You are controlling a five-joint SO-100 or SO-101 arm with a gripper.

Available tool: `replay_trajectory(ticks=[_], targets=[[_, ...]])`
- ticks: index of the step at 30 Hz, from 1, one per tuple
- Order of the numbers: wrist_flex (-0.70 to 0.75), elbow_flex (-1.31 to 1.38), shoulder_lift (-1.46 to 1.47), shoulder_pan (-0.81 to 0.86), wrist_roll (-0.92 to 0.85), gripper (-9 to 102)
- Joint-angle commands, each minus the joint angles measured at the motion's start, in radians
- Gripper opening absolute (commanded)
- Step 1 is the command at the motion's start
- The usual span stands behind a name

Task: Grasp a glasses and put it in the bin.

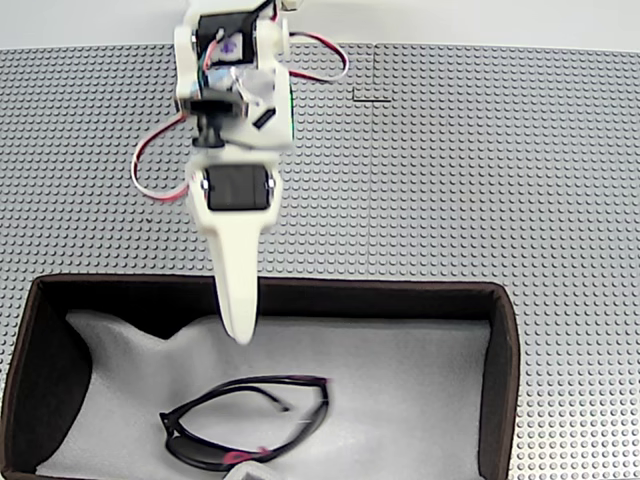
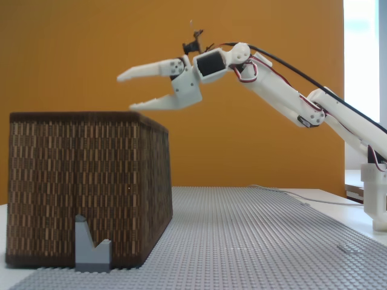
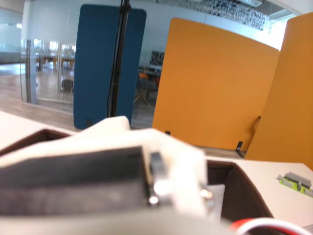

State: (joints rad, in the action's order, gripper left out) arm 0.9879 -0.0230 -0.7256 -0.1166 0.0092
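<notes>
The glasses [image 1: 245, 420] lie inside the bin [image 1: 500, 380], long axis running left to right. The empty gripper [image 2: 134, 90] hangs above the bin's rim, fingers spread apart.

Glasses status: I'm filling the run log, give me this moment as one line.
glasses: lying in bin | pincer: open, empty, above bin rim | task: placed
</notes>
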Motion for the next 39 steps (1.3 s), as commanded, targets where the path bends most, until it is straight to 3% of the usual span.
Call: replay_trajectory(ticks=[1,9,24,39], targets=[[0.026,0.092,-0.037,-0.018,-0.008,26],[0.301,0.143,-0.193,0.034,0.057,24],[0.644,0.143,-0.635,0.061,0.092,23],[0.79,0.103,-0.951,0.066,0.098,22]])
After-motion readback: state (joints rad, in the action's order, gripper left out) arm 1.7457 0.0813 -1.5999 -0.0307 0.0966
